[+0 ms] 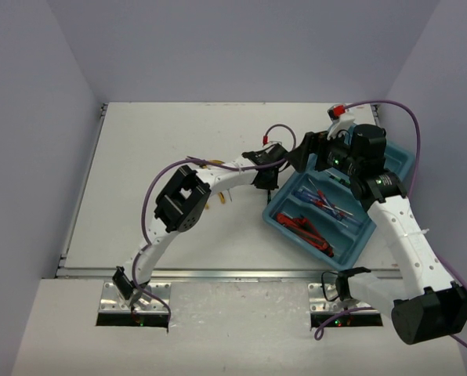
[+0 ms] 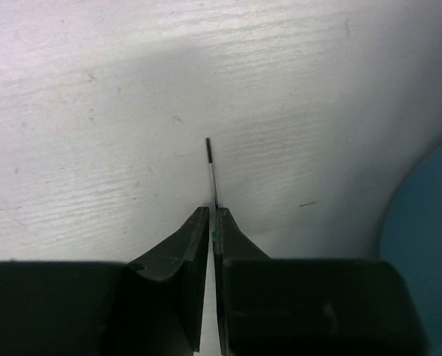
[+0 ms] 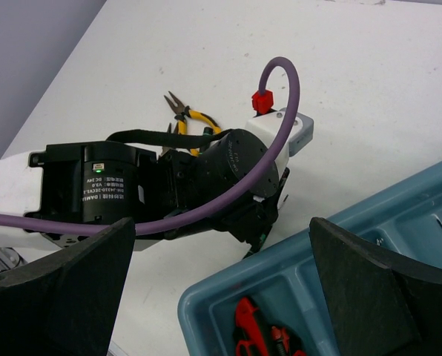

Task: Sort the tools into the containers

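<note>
My left gripper (image 2: 212, 211) is shut on a slim black-green screwdriver (image 2: 212, 172). Its thin shaft sticks out past the fingertips, above the white table. In the top view this gripper (image 1: 269, 186) hangs just left of the teal tray (image 1: 274, 213). The tray's compartments hold red-handled pliers (image 1: 310, 232) and blue screwdrivers with red tips (image 1: 324, 201). My right gripper (image 1: 302, 160) is open and empty over the tray's far left corner. The right wrist view shows its fingers (image 3: 58, 289) wide apart, the tray rim (image 3: 236, 275) and red pliers (image 3: 254, 330) below.
Yellow-handled pliers (image 3: 192, 117) lie on the table behind the left wrist, partly hidden by the arm in the top view (image 1: 215, 197). The tray's edge shows at the right of the left wrist view (image 2: 429, 245). Grey walls bound the table on three sides.
</note>
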Robot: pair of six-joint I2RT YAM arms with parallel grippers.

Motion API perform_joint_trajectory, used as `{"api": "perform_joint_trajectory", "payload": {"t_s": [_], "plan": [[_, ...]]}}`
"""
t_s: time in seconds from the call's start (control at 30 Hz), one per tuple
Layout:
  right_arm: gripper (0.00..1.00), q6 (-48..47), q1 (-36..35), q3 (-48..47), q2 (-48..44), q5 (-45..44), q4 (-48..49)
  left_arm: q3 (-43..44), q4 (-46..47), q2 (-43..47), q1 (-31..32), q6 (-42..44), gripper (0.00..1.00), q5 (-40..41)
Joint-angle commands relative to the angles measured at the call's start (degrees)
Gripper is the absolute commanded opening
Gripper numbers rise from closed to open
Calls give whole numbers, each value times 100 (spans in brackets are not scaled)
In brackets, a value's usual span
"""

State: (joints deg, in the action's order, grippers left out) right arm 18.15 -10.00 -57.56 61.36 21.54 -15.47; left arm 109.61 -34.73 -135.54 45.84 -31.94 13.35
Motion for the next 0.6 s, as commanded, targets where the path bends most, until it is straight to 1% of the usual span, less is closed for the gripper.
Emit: {"api": "perform_joint_trajectory", "payload": {"t_s": [0.0,0.1,0.27,0.37,0.47,0.57], "plan": [[99,-57,-37,-58,-72,114,281,-489,-571,-126,-54,206,7,481],[99,-53,-37,-71,-68,131,264,-616,-667,-55,-115,210,11,691],[99,-23,-37,-88,-37,183,264,-898,-430,317,-190,275,23,625],[99,-24,-36,-124,-37,218,230,-883,-537,385,-190,375,25,673],[99,-40,-37,-108,-62,210,237,-962,-533,479,-189,452,28,532],[99,-30,-37,-124,-44,231,237,-1108,-471,600,-162,492,29,376]]}}
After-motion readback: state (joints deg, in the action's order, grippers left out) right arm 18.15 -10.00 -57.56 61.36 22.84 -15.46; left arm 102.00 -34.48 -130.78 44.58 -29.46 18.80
